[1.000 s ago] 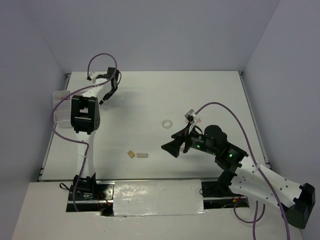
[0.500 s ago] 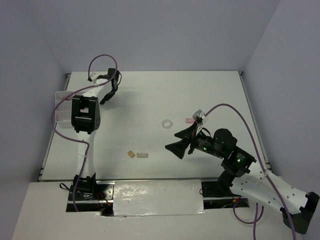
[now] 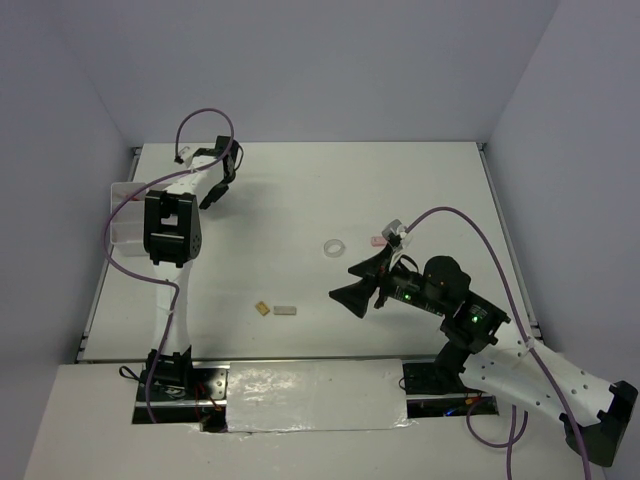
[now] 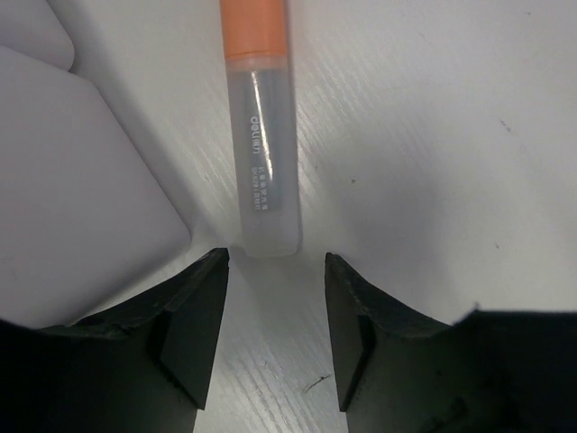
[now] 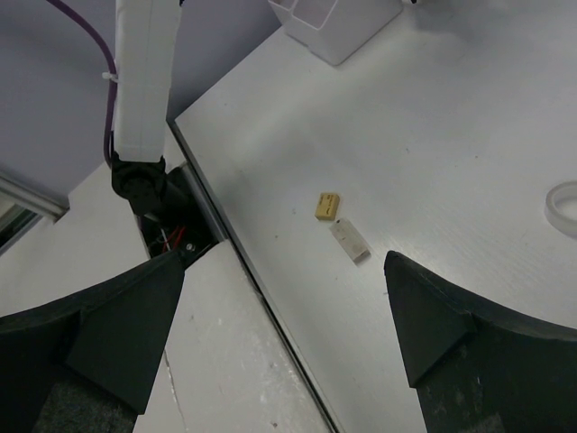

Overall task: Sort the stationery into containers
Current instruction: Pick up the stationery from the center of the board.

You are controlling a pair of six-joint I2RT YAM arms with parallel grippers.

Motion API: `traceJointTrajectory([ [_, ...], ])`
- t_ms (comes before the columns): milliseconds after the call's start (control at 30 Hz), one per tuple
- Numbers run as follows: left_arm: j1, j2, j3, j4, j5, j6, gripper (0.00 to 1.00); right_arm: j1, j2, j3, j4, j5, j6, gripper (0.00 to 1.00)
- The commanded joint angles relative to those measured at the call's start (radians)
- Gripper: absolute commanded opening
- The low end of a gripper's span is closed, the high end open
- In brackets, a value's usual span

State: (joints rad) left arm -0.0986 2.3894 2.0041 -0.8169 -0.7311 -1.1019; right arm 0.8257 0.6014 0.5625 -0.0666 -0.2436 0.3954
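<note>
Orange marker [image 4: 262, 135] is lying straight ahead of the left claw [image 4: 275, 266], pointing away; jaws are standing part-spread, empty.

We are seeing the orange marker [image 4: 261, 126] running off the top edge, the tape ring [image 5: 564, 206] getting clipped at right, the white box [image 3: 120, 215] sitting partly behind the left arm [image 3: 172, 228]

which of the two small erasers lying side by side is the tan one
The left one in the overhead view: the tan eraser is short and squarish, while the grey eraser to its right is longer and paler.
</note>
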Motion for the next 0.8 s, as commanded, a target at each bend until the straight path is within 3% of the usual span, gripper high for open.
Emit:
traceJointTrajectory([
  [0, 0.01, 0.037, 0.045, -0.051, -0.011, -0.013, 0.57, -0.004, -0.009, 0.001, 0.019, -0.002, -0.018, 1.0],
  [133, 0.017, 0.045, 0.055, -0.065, 0.004, -0.024, 0.56, -0.005, -0.014, -0.003, 0.019, -0.005, -0.02, 1.0],
  [367, 0.017, 0.05, 0.059, -0.07, 0.006, -0.019, 0.36, -0.003, -0.034, -0.01, 0.016, 0.0, -0.023, 0.99],
  [500, 0.017, 0.047, 0.053, -0.067, 0.01, -0.023, 0.31, -0.004, -0.038, -0.012, 0.014, 0.001, -0.024, 1.0],
  [600, 0.017, 0.045, 0.05, -0.062, 0.013, -0.016, 0.13, -0.005, -0.045, -0.012, 0.011, 0.004, -0.026, 1.0],
  [767, 0.007, 0.031, 0.015, -0.022, 0.039, -0.003, 0.01, -0.003, -0.046, -0.01, 0.011, 0.007, -0.027, 1.0],
])
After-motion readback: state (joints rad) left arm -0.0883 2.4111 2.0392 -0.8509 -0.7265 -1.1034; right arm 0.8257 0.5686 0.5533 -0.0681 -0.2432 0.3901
